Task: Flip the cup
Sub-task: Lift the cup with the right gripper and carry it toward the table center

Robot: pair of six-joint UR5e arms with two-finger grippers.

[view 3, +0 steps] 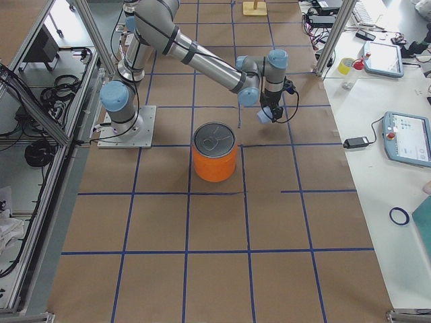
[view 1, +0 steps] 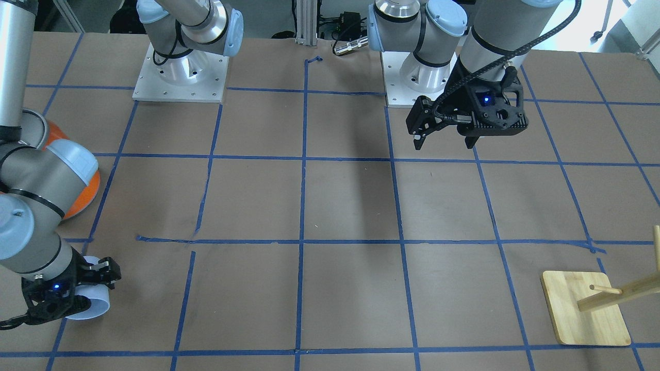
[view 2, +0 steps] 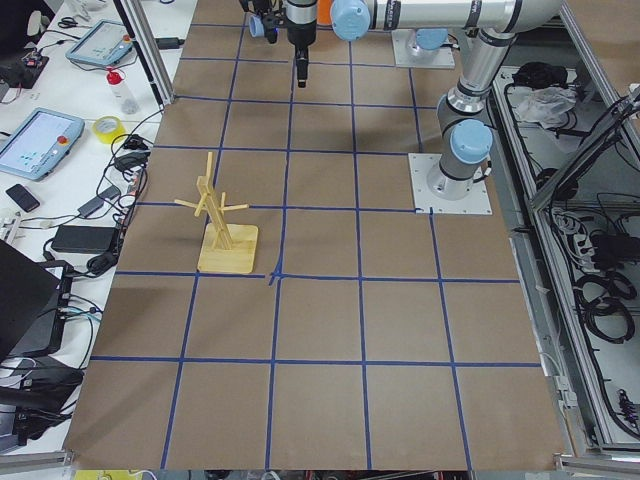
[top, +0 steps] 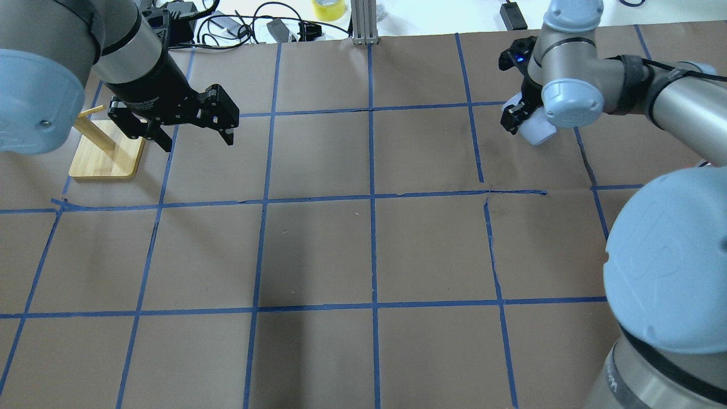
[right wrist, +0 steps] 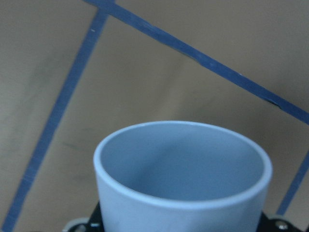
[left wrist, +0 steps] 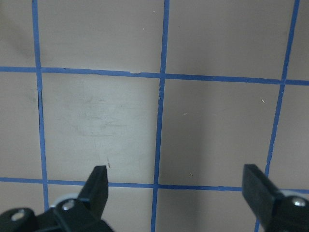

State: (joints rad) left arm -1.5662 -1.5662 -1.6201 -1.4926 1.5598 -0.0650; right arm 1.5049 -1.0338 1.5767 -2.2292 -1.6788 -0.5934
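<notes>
The pale blue-lavender cup is held in my right gripper, which is shut on its lower body near the table's far right corner. It is tilted, with its open mouth pointing sideways. It also shows in the overhead view, the exterior right view, and the right wrist view, where its empty inside fills the lower frame. I cannot tell whether it touches the table. My left gripper is open and empty, hovering above the table on the left; both fingers show over bare paper.
A big orange can with a silver top stands on the right side, partly hidden behind my right arm in the front view. A wooden peg stand on a square base sits at the far left. Blue tape lines grid the brown table.
</notes>
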